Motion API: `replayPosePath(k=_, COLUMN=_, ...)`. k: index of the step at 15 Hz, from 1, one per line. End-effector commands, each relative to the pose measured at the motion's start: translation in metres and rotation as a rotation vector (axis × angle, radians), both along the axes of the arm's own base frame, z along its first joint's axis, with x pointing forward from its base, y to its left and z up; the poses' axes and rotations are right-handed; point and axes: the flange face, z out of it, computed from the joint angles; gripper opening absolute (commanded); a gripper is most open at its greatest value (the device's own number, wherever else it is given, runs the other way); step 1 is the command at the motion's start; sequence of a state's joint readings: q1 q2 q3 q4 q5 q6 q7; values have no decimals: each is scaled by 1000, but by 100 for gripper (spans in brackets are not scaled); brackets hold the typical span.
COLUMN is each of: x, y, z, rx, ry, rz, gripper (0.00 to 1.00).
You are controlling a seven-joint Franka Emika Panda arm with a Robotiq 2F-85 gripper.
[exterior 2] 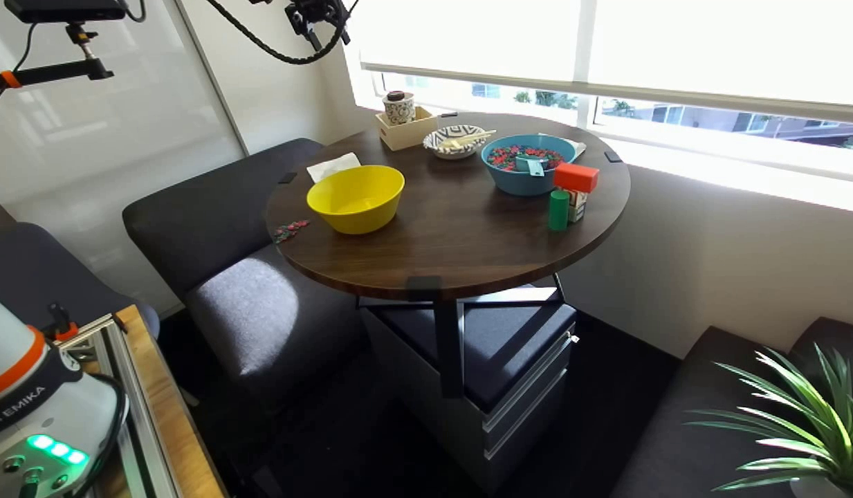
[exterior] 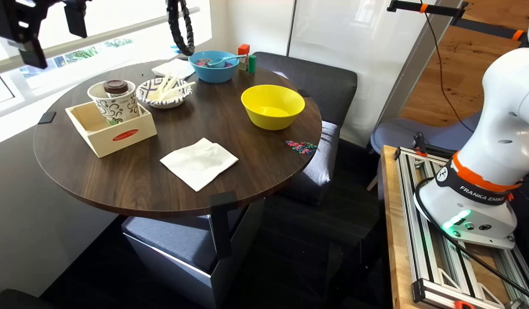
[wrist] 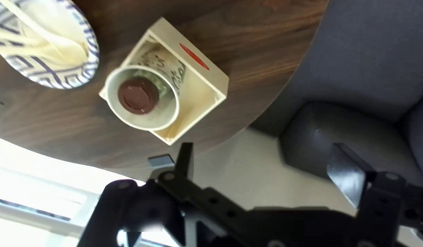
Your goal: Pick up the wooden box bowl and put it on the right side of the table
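The wooden box bowl, a small pale square box with a red oval label, stands on the dark round table (exterior: pixel 191 122). It shows in both exterior views (exterior: pixel 143 128) (exterior 2: pixel 407 135) and in the wrist view (wrist: pixel 173 37). A patterned paper cup (exterior: pixel 118 107) leans inside it, with a brown-capped item in the cup (wrist: pixel 137 95). My gripper is open and empty, raised above the table near the window side. It is at the top of both exterior views (exterior: pixel 56 40) (exterior 2: pixel 327 34). In the wrist view the fingers (wrist: pixel 262 154) are apart, off the table edge, beside the box.
A patterned bowl with pale utensils (exterior: pixel 161 101) is close beside the box. A white napkin (exterior: pixel 200 163), yellow bowl (exterior: pixel 273 113), loose beads (exterior: pixel 302 147), blue bowl (exterior: pixel 213 76) with scoop, red-topped box (exterior 2: pixel 576 178) and green cylinder (exterior 2: pixel 558 211) are also on the table.
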State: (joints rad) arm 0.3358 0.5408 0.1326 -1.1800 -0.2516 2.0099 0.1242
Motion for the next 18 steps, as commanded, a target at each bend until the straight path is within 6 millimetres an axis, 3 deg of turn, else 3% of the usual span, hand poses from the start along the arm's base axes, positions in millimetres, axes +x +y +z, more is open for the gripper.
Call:
replayPosePath(k=1, x=36, y=25, z=-27, rx=27, ry=-66, rz=187, gripper=100)
replayPosePath(k=7, x=75, y=17, z=-93, rx=162, ry=-107, rz=451, gripper=100)
replayPosePath(k=8, x=61, y=23, z=-79, rx=96, ry=-106, rz=381, gripper=100)
replayPosePath(k=11, x=73, y=12, z=-98, rx=131, ry=-95, rz=428, gripper=100)
replayPosePath(k=18, x=33, y=12, z=-101, rx=-74, ry=225, rz=515, gripper=100)
